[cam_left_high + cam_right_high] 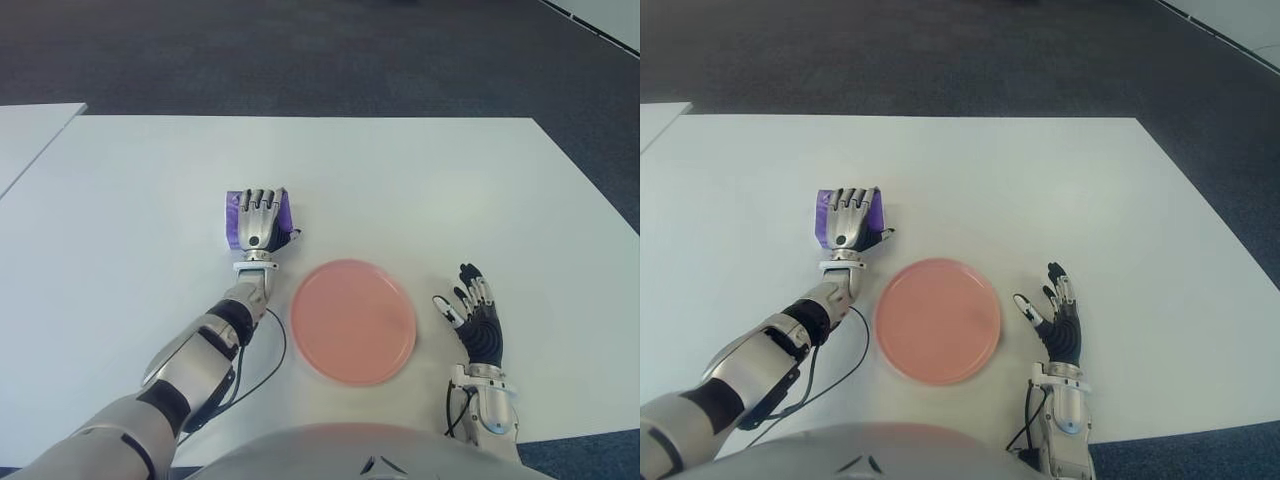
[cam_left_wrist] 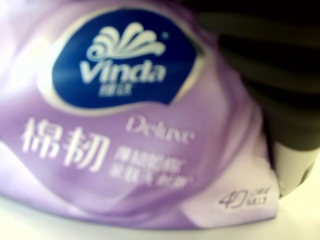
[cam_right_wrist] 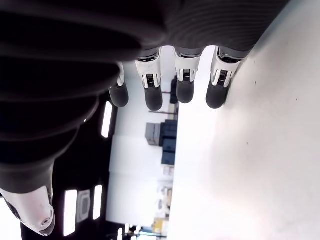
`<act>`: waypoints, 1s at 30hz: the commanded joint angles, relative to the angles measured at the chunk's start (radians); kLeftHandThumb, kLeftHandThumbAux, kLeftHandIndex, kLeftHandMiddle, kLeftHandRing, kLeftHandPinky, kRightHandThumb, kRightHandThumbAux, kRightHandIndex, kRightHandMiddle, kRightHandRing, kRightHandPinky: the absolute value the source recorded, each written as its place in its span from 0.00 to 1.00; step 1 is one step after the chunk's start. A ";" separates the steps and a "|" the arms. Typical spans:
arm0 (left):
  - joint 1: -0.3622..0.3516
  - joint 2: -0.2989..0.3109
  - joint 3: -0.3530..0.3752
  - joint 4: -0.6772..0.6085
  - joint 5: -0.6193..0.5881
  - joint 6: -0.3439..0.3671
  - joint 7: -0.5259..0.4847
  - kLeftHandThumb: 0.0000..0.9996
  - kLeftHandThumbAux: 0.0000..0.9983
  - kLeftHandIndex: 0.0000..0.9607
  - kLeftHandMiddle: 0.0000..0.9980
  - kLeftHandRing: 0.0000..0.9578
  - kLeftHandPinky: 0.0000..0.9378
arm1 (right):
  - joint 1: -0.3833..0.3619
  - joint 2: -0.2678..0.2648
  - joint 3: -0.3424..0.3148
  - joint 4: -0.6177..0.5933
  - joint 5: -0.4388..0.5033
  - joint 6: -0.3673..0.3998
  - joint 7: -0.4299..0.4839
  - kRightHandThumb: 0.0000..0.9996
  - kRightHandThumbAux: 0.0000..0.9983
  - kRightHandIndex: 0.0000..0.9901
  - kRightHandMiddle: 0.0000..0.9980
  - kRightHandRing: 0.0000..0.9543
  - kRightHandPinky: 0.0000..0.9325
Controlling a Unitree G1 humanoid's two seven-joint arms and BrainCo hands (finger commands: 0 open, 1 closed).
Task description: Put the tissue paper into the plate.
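Left robot hand (image 1: pixel 260 222) is at the purple plastic-wrapped pack of tissue paper (image 1: pixel 234 218), palm facing it and fingers fairly open. In the left wrist view the pack fills the frame, its blue oval "Vinda" logo facing the camera, with dark fingers (image 2: pixel 280 100) pressed against one side: the hand is clamped on the pack. The pack sits on the white counter (image 1: pixel 120 220), not lifted as far as the eye views show.

Round salmon-pink plate (image 1: pixel 353 321) lies flat on the counter, just beside the left wrist on its right side and nearer the robot than the tissue pack. Pack and plate are apart; nothing lies in the plate.

Right robot hand (image 1: pixel 475 318) shows to the right of the plate, fingers spread and straight, holding nothing; the right wrist view confirms extended fingertips (image 3: pixel 150 95) alongside the white counter surface.

Dark grey carpet floor (image 1: pixel 300 50) lies beyond the counter's far edge.
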 commanded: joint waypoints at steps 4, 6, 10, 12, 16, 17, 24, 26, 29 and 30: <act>0.032 0.054 -0.010 -0.079 0.016 0.001 -0.015 0.85 0.67 0.42 0.54 0.86 0.87 | 0.002 0.009 -0.001 0.052 -0.011 0.015 -0.015 0.01 0.64 0.10 0.13 0.06 0.00; 0.034 0.064 -0.012 -0.097 0.022 -0.001 -0.006 0.85 0.67 0.42 0.54 0.86 0.88 | 0.001 0.009 0.001 0.056 -0.018 0.013 -0.020 0.01 0.64 0.09 0.13 0.06 0.00; 0.036 0.085 -0.013 -0.134 0.034 -0.004 0.004 0.85 0.66 0.42 0.54 0.87 0.89 | -0.003 0.018 0.002 0.059 -0.028 0.018 -0.037 0.02 0.64 0.09 0.12 0.06 0.00; 0.039 0.096 -0.014 -0.158 0.039 -0.004 0.000 0.85 0.66 0.42 0.55 0.88 0.89 | -0.003 0.025 0.002 0.055 -0.031 0.028 -0.048 0.03 0.64 0.09 0.13 0.06 0.00; 0.044 0.125 -0.014 -0.220 0.052 -0.001 -0.018 0.85 0.66 0.42 0.55 0.88 0.88 | -0.005 0.040 0.004 0.054 -0.040 0.034 -0.071 0.05 0.63 0.09 0.13 0.07 0.00; 0.045 0.129 -0.014 -0.230 0.055 -0.001 -0.021 0.85 0.66 0.42 0.54 0.88 0.87 | -0.005 0.041 0.004 0.055 -0.041 0.033 -0.074 0.05 0.62 0.09 0.13 0.07 0.00; 0.048 0.162 -0.012 -0.305 0.079 0.014 -0.041 0.85 0.66 0.42 0.54 0.88 0.87 | 0.002 0.051 0.012 0.042 -0.038 0.046 -0.082 0.07 0.59 0.11 0.15 0.09 0.00; 0.050 0.172 -0.011 -0.333 0.088 0.023 -0.050 0.85 0.66 0.42 0.54 0.88 0.88 | 0.004 0.054 0.013 0.035 -0.037 0.054 -0.083 0.08 0.58 0.12 0.16 0.09 0.00; 0.056 0.183 -0.007 -0.372 0.096 0.035 -0.067 0.85 0.66 0.43 0.54 0.88 0.88 | 0.007 0.057 0.015 0.027 -0.039 0.064 -0.085 0.08 0.58 0.12 0.17 0.09 0.00; 0.058 0.186 -0.006 -0.384 0.099 0.039 -0.073 0.85 0.66 0.43 0.54 0.88 0.88 | 0.008 0.058 0.015 0.025 -0.039 0.067 -0.085 0.08 0.58 0.12 0.17 0.10 0.00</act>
